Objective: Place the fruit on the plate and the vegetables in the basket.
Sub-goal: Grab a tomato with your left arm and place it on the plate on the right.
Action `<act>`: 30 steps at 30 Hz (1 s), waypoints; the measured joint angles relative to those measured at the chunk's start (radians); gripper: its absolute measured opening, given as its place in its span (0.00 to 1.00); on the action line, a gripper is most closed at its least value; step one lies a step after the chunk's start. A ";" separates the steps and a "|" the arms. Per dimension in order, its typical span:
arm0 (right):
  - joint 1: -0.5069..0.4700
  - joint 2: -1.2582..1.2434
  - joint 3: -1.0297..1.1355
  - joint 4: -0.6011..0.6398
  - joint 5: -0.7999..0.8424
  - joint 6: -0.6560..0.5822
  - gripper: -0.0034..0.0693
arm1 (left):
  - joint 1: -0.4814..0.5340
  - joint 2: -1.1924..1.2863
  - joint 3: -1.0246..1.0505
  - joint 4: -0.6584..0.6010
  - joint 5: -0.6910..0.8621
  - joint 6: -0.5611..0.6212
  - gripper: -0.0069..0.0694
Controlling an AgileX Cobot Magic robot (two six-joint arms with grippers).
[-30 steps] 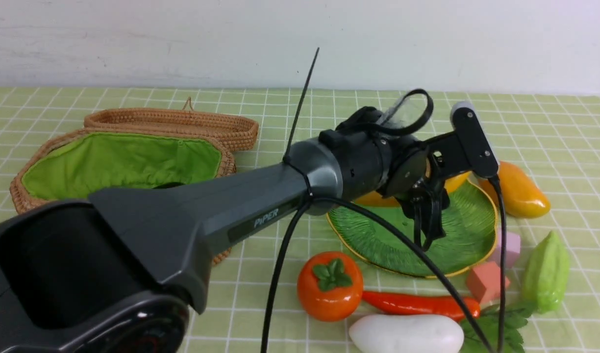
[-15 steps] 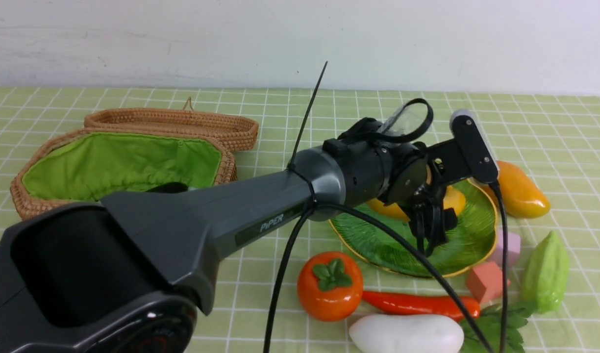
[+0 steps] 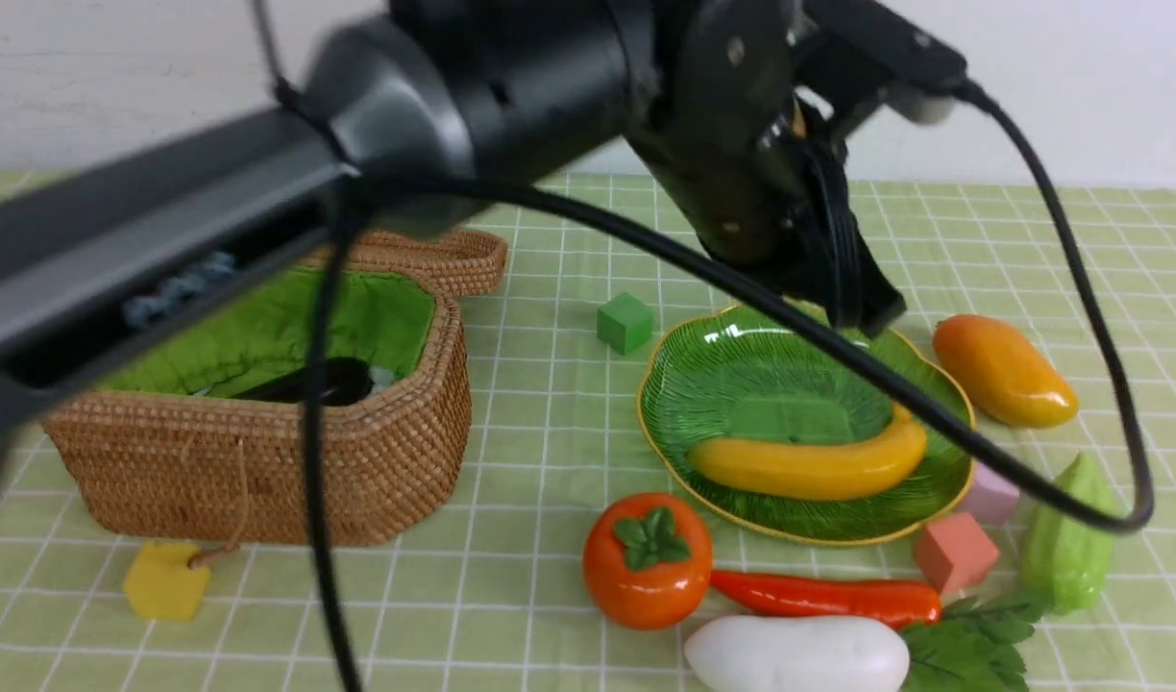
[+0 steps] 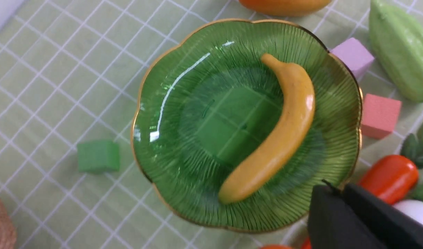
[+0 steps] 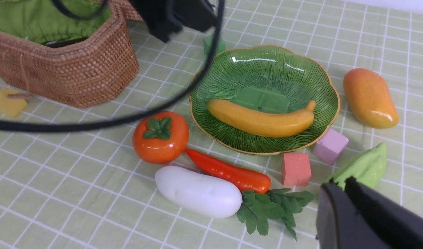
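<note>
Overhead, the left arm (image 3: 165, 211) reaches in from nine o'clock, wrist bent so the left gripper (image 3: 862, 303) points down over the plate's (image 3: 703, 384) one o'clock rim, jaws pressed together and empty. One banana (image 3: 809, 464) lies on the plate, at the gripper's six o'clock. One persimmon (image 3: 648, 560) sits off the plate at seven o'clock and one mango (image 3: 1003, 370) at two. One pepper (image 3: 819, 596), radish (image 3: 796, 655), gourd (image 3: 1068, 538) and leafy sprig (image 3: 972, 644) lie around five o'clock. One basket (image 3: 357, 471) stands at nine. Four cubes (image 3: 624, 322) lie about. The right gripper (image 5: 339, 185) is closed, empty.
</note>
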 joint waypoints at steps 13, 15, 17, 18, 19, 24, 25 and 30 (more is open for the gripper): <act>0.000 0.000 0.000 0.001 0.013 0.000 0.12 | 0.000 -0.161 0.188 -0.025 0.269 -0.089 0.07; 0.000 0.000 0.000 0.003 0.023 0.000 0.12 | 0.000 -0.157 0.257 -0.027 0.257 -0.080 0.07; 0.000 0.000 -0.001 0.020 0.031 -0.003 0.12 | 0.000 -0.157 0.348 -0.030 0.198 -0.049 0.07; 0.000 0.000 -0.003 0.030 0.032 -0.009 0.12 | 0.000 -0.157 0.377 -0.032 0.164 -0.027 0.07; 0.000 0.000 -0.009 0.042 0.038 -0.022 0.12 | 0.000 -0.157 0.411 -0.034 0.130 0.001 0.07; 0.000 0.000 -0.065 0.122 0.071 -0.102 0.13 | 0.000 -0.149 0.529 -0.040 0.009 0.246 0.16; 0.000 0.000 -0.072 0.134 0.079 -0.115 0.13 | 0.000 -0.144 0.542 -0.040 -0.006 0.297 0.20; 0.000 0.000 -0.122 0.161 0.107 -0.152 0.14 | 0.000 -0.089 0.576 -0.052 -0.056 0.516 0.57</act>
